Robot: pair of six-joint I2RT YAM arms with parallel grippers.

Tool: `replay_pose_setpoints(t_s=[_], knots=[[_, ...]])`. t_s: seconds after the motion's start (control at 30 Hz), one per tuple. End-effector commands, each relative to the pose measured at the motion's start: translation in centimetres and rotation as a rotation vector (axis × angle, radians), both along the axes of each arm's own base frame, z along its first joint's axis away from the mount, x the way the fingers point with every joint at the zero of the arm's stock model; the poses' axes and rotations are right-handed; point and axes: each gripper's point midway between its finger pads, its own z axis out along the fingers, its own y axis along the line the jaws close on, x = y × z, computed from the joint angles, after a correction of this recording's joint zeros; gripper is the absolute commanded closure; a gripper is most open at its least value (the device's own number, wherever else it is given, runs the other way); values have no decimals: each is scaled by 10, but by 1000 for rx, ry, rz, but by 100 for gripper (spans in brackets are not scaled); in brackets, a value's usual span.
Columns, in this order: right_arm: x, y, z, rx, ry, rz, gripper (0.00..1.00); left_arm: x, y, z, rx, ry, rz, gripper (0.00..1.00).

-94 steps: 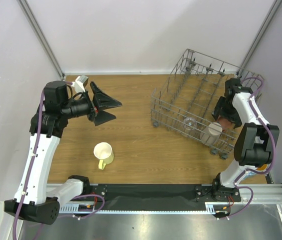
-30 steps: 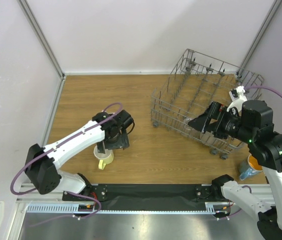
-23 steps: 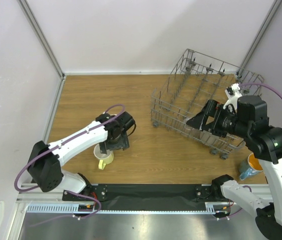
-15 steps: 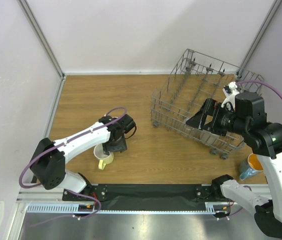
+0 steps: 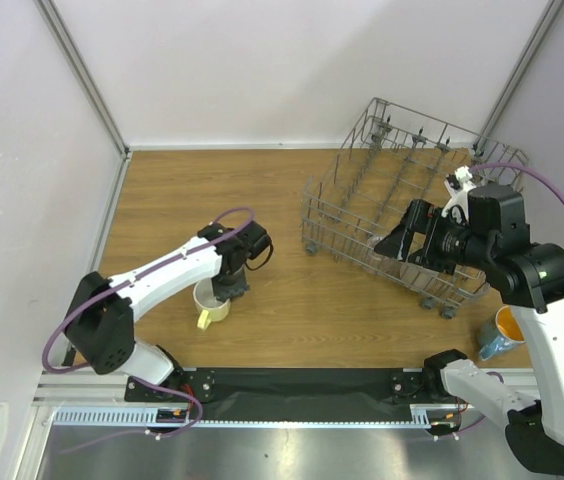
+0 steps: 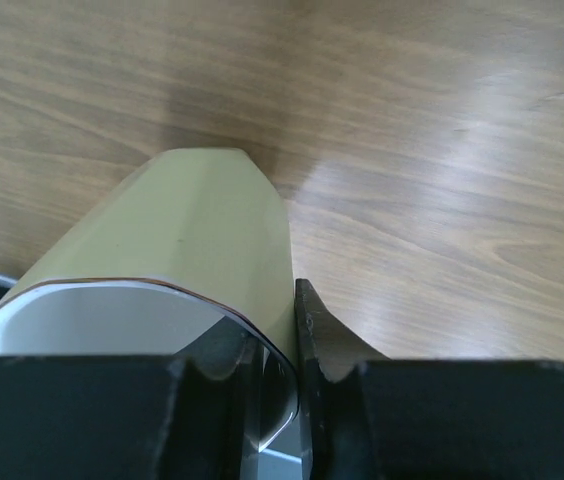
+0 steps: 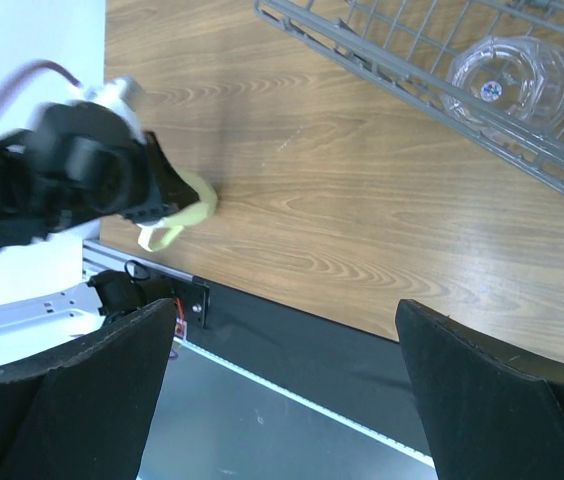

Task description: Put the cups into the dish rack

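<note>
A pale yellow mug (image 5: 205,301) stands on the wooden table near the front left, its handle pointing to the front edge. My left gripper (image 5: 227,290) is shut on its right wall. In the left wrist view one finger (image 6: 237,370) is inside the mug (image 6: 192,230) and the other presses the outside; the gripper (image 6: 274,335) pinches the rim. My right gripper (image 5: 394,240) hangs open and empty above the near-left side of the grey wire dish rack (image 5: 362,170). The right wrist view shows a clear glass (image 7: 507,75) lying in the rack (image 7: 412,60).
An orange and blue mug stands on the table's right front corner. The rack stands at an angle at the back right. The right wrist view also shows the yellow mug (image 7: 194,205) under the left arm and the black front rail (image 7: 292,330).
My left gripper has come down over the mug's right wall and shut on it. My right arm has risen well up and moved left over the rack, its jaws still wide.
</note>
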Motion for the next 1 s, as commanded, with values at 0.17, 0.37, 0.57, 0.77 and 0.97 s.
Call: replay_pose_setpoints(t_s=[0.17,0.37,0.57,0.77,0.97], knots=[[8,12,-7,21,11,82,0,49,-67,155,-412,-344,-186,100],[10,26,7,79,-34,164,0,33,-135,271,-906,-504,-410,100],[-3,49,43,206,-135,331,0,1,-156,365,-1364,-675,-492,100],[-21,69,81,343,-238,494,0,-16,-171,417,-1740,-685,-503,100],[-29,75,99,404,-293,542,0,-27,-168,446,-1859,-738,-548,100]])
